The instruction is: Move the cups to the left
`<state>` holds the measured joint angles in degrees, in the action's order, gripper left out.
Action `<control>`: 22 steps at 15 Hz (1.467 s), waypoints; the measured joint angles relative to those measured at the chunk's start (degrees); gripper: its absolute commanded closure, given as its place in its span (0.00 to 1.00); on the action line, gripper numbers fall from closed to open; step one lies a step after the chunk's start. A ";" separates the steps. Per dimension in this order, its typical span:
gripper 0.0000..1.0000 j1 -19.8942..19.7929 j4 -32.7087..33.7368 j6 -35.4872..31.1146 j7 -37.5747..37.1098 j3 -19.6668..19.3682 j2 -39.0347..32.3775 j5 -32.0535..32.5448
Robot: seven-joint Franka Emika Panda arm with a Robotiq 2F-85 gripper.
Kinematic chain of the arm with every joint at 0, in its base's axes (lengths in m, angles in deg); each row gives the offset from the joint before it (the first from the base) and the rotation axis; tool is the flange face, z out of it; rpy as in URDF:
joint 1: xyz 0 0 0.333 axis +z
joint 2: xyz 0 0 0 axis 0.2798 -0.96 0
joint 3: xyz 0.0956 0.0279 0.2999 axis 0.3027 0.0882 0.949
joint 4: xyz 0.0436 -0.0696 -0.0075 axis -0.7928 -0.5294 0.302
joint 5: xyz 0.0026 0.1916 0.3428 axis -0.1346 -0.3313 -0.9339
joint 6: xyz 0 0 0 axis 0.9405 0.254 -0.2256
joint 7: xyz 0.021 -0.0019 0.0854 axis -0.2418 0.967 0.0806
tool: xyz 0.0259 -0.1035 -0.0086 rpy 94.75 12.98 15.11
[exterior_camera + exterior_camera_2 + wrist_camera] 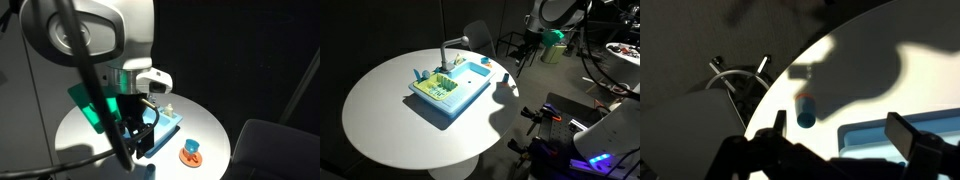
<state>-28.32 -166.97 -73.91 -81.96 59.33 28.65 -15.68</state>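
A small light-blue cup stands on a flat orange saucer on the round white table, next to the blue toy sink. In the wrist view a separate blue cylinder lies below and ahead, left of the sink's corner. It also shows in an exterior view. Small light-blue pieces stand at the sink's far corner; I cannot tell whether they are cups. My gripper is open and empty, held high above the table near the cylinder, not touching it. It shows in both exterior views.
The toy sink has a grey faucet and a green insert. A chair stands behind the table, and its metal legs show past the table edge. Dark equipment sits beside the table.
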 measured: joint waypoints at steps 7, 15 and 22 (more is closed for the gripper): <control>0.00 -0.09 3.76 -2.72 6.34 -1.79 -6.61 -3.01; 0.00 -0.44 8.79 -6.13 14.89 -1.76 -14.88 -9.22; 0.00 -2.13 13.67 -6.87 17.42 1.13 -20.98 -10.57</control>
<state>-30.45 -153.31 -80.78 -64.54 60.45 7.68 -26.25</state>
